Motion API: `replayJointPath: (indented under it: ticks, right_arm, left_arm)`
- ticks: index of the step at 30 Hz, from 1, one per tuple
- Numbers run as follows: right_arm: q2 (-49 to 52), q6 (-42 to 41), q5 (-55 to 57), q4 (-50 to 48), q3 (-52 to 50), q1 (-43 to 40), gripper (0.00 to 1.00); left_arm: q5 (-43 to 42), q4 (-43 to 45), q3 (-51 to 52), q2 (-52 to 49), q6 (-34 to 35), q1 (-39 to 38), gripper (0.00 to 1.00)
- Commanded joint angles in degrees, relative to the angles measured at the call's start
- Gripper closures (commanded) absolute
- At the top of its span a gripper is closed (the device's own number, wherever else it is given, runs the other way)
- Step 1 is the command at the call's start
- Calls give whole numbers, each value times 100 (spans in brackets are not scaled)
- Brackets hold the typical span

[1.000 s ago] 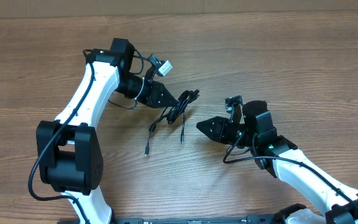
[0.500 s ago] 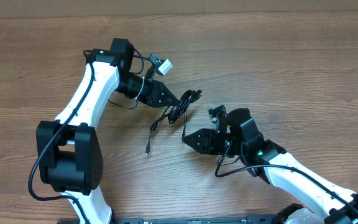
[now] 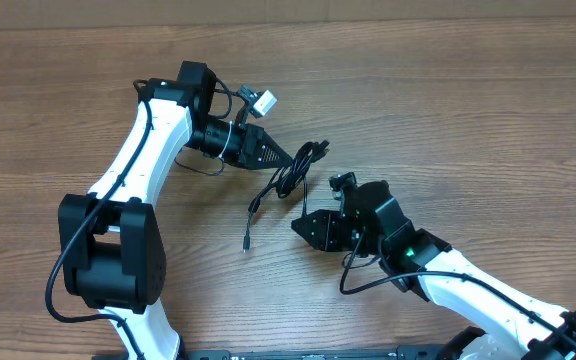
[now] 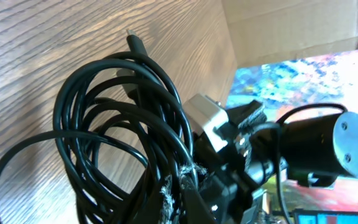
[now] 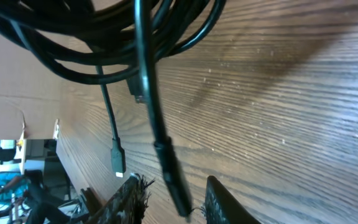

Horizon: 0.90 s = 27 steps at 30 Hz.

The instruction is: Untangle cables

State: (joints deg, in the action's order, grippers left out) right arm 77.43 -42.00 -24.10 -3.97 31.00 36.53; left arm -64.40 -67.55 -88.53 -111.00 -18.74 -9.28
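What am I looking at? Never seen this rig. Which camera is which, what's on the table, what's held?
Two white-and-black robot arms stand at a wooden table, each ending in a two-finger gripper. The wide picture comes from a fixed camera above the table. The other two come from small cameras on each arm's wrist, looking past that arm's own fingers, so everything looks huge in them. The things being worked on are thin black cables with small plugs, bunched together in the middle. One loose end trails toward the arms' bases. The left gripper is shut on the far end of the bunch. The right gripper is open and low over the wood. One plug end sits between its fingers, not pinched as far as I can tell.
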Motion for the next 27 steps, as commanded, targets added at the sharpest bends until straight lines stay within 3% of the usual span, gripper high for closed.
replayJointPath:
  ticks: [1, 7, 22, 27]
  right_arm:
    - [2, 9, 269, -90, 83, 85, 73]
    - [2, 9, 315, -105, 85, 85, 96]
    - [0, 9, -170, -623, 92, -286, 96]
    - [0, 9, -170, -667, 92, -455, 96]
  left_arm:
    - [-407, 0, -4, 162, 122, -2, 96]
    - [-407, 4, -4, 162, 109, -4, 96]
    - [-474, -422, -4, 162, -859, -17, 96]
    - [-706, -514, -7, 162, -901, -17, 96]
